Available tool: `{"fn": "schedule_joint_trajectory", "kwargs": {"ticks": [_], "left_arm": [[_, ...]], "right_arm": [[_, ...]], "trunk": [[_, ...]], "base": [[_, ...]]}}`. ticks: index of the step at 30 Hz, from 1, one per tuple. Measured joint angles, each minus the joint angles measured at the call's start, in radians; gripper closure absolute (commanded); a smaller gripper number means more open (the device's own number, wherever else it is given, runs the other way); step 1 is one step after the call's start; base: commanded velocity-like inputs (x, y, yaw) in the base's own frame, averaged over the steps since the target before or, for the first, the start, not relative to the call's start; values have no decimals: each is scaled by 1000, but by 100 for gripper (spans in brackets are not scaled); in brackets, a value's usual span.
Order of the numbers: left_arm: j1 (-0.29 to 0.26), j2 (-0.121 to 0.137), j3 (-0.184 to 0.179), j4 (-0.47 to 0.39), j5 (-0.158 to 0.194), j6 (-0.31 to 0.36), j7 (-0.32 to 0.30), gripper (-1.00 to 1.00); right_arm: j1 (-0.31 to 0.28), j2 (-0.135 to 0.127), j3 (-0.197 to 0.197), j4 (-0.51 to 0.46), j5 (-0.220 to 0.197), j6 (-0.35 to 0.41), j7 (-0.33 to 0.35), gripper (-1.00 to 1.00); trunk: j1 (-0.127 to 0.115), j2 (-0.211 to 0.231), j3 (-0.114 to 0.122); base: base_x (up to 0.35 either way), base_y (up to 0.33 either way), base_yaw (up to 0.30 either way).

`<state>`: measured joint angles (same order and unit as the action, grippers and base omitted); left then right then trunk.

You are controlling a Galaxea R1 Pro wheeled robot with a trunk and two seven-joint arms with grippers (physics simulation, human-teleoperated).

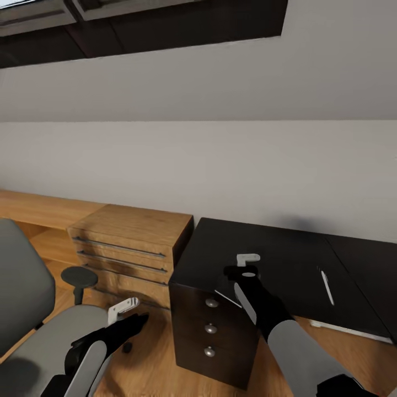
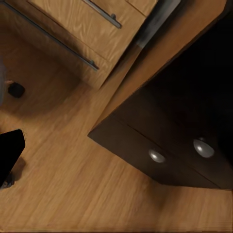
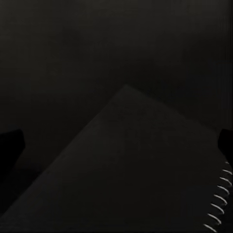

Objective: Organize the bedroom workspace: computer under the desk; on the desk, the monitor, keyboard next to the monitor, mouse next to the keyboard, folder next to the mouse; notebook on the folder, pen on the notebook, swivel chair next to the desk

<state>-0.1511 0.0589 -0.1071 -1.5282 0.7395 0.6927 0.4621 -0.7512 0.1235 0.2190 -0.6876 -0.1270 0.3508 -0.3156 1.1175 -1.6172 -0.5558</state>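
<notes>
White wall (image 1: 220,165) behind, wood floor (image 2: 73,160) below. The desk (image 1: 286,259) is seen at centre-right in the head view.

The right gripper (image 1: 246,266) is held over the desk's front-left corner. Its fingertips (image 3: 10,145) are seen at opposite edges of the right wrist view, so they are read as apart with nothing clamped. The notebook (image 3: 136,170) is seen directly ahead of them, dark on dark, with the spiral binding at one side. It looks to be lying at that corner, but contact with the top cannot be confirmed.

Step judged: notebook grasp or set-down at the corner.
- Contrast is poor, so the spiral coils should be used as the edge reference.
- A thin booklet is best taken at an edge overhanging the desk front, not pinched flat from above.
- The notebook is near the front edge, so a push outward could drop it.

The pen (image 1: 327,286) lies alone on the desk top toward the right, well apart from the notebook.

Around:
- The wooden chest (image 1: 132,237) sits a narrow gap away from the desk's left end.
- The swivel chair (image 1: 33,331) is at lower left, off the desk.
- The left gripper (image 1: 128,310) hangs low between chair and drawer knobs (image 1: 211,328); its opening cannot be told.
- Left-arm swing room is limited by the chair and chest.
</notes>
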Motion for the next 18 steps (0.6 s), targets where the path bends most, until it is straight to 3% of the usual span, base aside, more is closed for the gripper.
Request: {"fn": "schedule_joint_trajectory", "kwargs": {"ticks": [12, 18], "left_arm": [[0, 0, 2, 0, -1, 0, 0, -100], [0, 0, 2, 0, -1, 0, 0, -100]], "right_arm": [[1, 0, 1, -9, -3, -3, 1, -100], [2, 3, 0, -19, -4, 1, 1, -100]], "trunk": [[0, 0, 2], [-1, 0, 3]], "base": [[-325, 0, 0], [-70, 0, 0]]}}
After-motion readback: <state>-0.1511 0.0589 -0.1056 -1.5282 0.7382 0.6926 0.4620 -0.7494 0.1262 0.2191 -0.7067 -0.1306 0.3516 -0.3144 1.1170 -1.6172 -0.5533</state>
